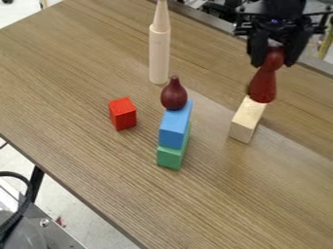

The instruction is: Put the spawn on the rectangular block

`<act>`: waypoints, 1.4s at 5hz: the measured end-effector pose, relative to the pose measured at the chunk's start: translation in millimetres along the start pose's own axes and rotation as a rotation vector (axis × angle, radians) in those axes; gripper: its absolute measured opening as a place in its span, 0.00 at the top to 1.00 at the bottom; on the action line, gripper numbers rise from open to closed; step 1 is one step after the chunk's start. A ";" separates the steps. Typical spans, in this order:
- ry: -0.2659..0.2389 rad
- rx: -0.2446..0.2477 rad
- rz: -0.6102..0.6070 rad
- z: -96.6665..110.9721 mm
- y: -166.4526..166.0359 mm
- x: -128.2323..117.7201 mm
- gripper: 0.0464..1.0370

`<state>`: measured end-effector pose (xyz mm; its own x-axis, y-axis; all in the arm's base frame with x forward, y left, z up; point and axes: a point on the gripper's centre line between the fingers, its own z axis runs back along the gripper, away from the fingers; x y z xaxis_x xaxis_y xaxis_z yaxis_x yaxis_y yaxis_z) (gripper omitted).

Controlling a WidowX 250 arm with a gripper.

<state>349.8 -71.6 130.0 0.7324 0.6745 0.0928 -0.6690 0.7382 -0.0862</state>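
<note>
At the upper right of a brown wooden table (228, 204), a black robot gripper (276, 62) hangs with its jaws closed around the head of a dark red pawn (263, 85), whose slightly tilted base is at the far end of a pale wooden rectangular block (246, 121); whether it rests there or hovers just above, I cannot tell. To the left, a maroon bulb-shaped piece (174, 95) tops a blue block (174, 130) stacked on a green block (170, 157). A red block (122, 114) stands farther left, and a pale cylinder (158, 56) bearing a cone (161, 18) rises behind.
</note>
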 end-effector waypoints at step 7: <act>0.013 0.027 -0.064 -36.8 5.4 -3.9 0.47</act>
<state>348.0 -70.2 92.7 0.7750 0.6263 0.0843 -0.6240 0.7795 -0.0542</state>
